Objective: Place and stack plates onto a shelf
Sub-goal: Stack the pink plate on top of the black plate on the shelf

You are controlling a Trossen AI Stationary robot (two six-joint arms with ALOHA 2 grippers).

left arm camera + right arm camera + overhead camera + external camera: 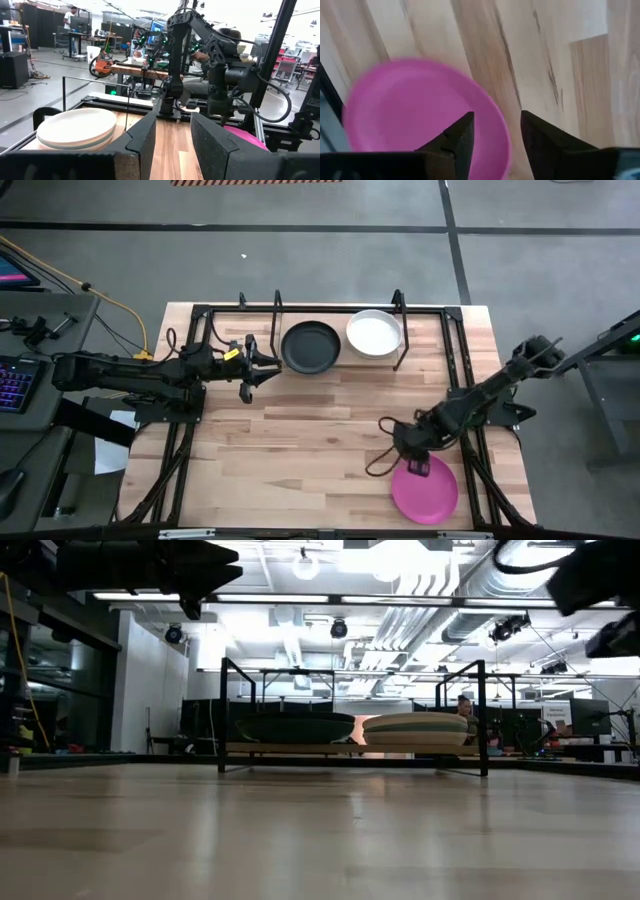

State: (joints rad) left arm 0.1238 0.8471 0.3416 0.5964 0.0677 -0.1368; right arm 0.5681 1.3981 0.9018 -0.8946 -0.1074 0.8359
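Observation:
The shelf (340,367) stands at the table's far side and carries two stacks of plates. The black plate (310,347) tops the left stack and the white plate (374,333) tops the right one. The low view shows the dark stack (295,727) and the pale stack (415,727), which has a teal layer in it. The magenta plate (425,490) lies flat on the table near its right near corner. My left gripper (262,365) is open and empty, just left of the black plate. My right gripper (496,135) is open above the magenta plate's (420,110) far rim, one finger over the plate and one over the wood.
A black tube frame (455,350) edges the tabletop, with rails along the left and right sides. The shelf's thin wire uprights (398,305) rise beside the stacks. Bare wood (300,440) lies between the shelf and the near edge. A keyboard (15,380) sits off the table's left.

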